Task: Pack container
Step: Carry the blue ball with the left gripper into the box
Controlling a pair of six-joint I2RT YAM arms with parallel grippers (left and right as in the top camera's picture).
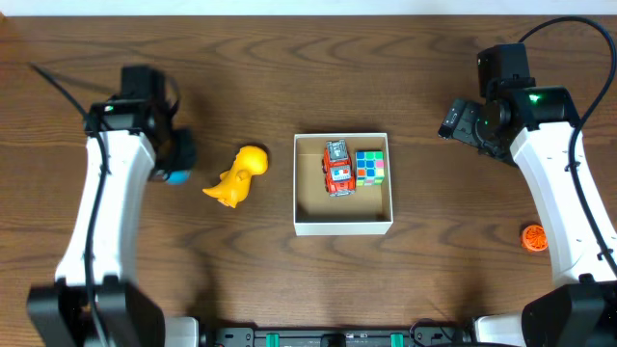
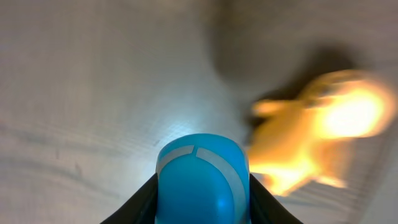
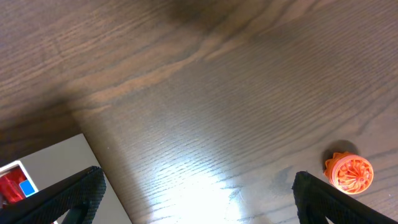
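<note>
The container [image 1: 342,227] is white and tan, the truck [image 1: 337,168] red, the cube [image 1: 370,167] multicoloured, the dinosaur [image 1: 238,175] yellow.

Blurred: yellow toy [image 2: 317,134] (left wrist); blue piece [image 2: 202,180] cut off below.

Table [image 1: 289,58]: dark brown wood grain, fills the frame.
- Container [image 1: 342,227]: white-walled square box, centre.
- Yellow toy figure [image 1: 238,175]: left of centre, near the container, apart from it.
- Orange ridged disc [image 1: 534,237]: lower right, well apart.
- Blue rounded piece [image 1: 176,176]: left, mostly hidden from above; held in the left gripper above the surface.
</note>
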